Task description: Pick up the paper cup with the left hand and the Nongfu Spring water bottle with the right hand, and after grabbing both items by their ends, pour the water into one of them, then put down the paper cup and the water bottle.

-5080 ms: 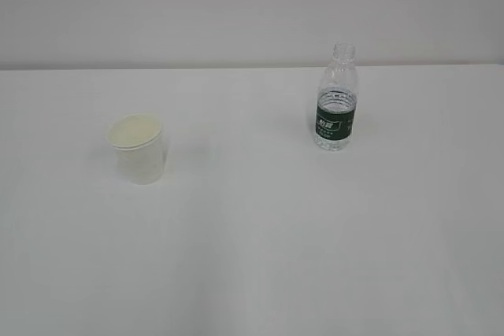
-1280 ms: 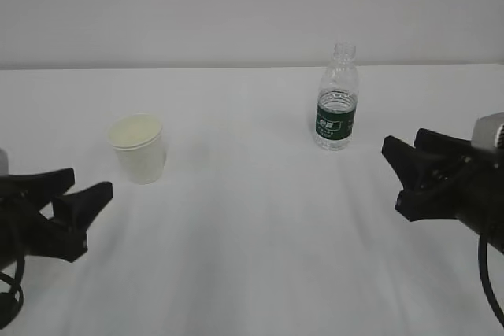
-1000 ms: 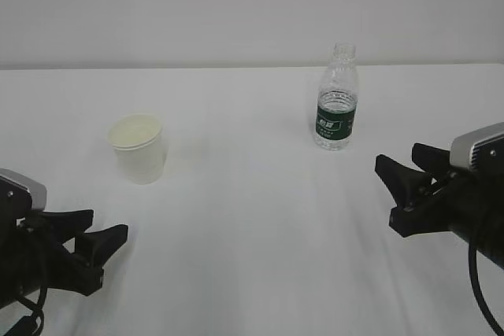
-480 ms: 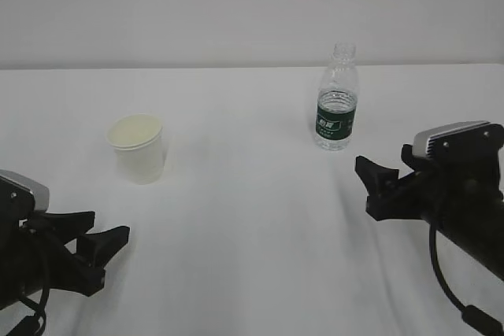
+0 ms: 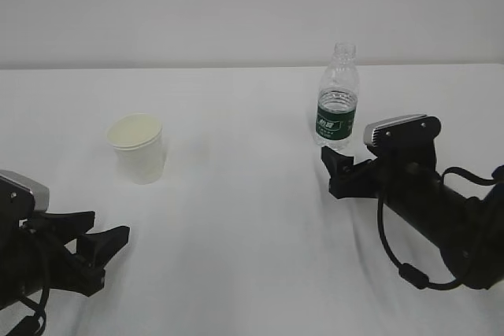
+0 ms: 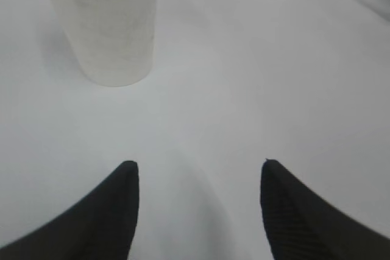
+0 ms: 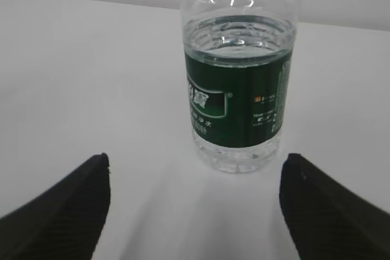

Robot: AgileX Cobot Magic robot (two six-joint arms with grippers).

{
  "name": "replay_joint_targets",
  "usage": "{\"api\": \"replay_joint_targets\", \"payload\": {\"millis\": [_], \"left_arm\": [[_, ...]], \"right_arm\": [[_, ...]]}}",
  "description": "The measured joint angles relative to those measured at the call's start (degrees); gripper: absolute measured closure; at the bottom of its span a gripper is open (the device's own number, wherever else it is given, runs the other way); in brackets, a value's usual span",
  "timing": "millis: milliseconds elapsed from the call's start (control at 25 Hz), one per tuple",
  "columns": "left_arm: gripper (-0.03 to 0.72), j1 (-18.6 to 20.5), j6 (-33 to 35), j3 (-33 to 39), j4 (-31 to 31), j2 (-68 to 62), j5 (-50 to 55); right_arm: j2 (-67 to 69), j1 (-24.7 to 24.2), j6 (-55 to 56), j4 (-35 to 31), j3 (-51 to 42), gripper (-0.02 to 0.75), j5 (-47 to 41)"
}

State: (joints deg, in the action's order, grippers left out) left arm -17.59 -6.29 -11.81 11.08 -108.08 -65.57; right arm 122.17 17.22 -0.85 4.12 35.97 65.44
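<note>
white paper cup (image 5: pixel 138 149), green-labelled clear bottle (image 5: pixel 337 98)

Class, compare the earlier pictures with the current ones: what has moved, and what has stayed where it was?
Both arms came into view. The right pincer moved left toward the Nongfu Spring water bottle, jaws open, gripping nothing yet. The left pincer dropped lower and has since held still, open, short of the paper cup. Cup and bottle have not moved.

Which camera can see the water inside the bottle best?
The right wrist view: the water bottle fills it, and the water line shows above the label. The exterior view shows it small; the left wrist view catches only its base.
</note>
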Motion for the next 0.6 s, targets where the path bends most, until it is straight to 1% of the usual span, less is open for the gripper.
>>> {"api": "replay_joint_targets", "payload": {"millis": [120,440,600], "left_arm": [[0.238,0.0,0.0,0.0,0.0,0.0,0.0],[0.238,0.0,0.0,0.0,0.0,0.0,-0.1],[0.238,0.0,0.0,0.0,0.0,0.0,-0.1]], "right_arm": [[2.2,0.0,0.0,-0.7,2.7,0.076,0.0],[4.6,0.0,-0.3,-5.4,7.2,0.076,0.0],[6.3,0.0,-0.3,-5.7,10.2,0.076,0.1]]}}
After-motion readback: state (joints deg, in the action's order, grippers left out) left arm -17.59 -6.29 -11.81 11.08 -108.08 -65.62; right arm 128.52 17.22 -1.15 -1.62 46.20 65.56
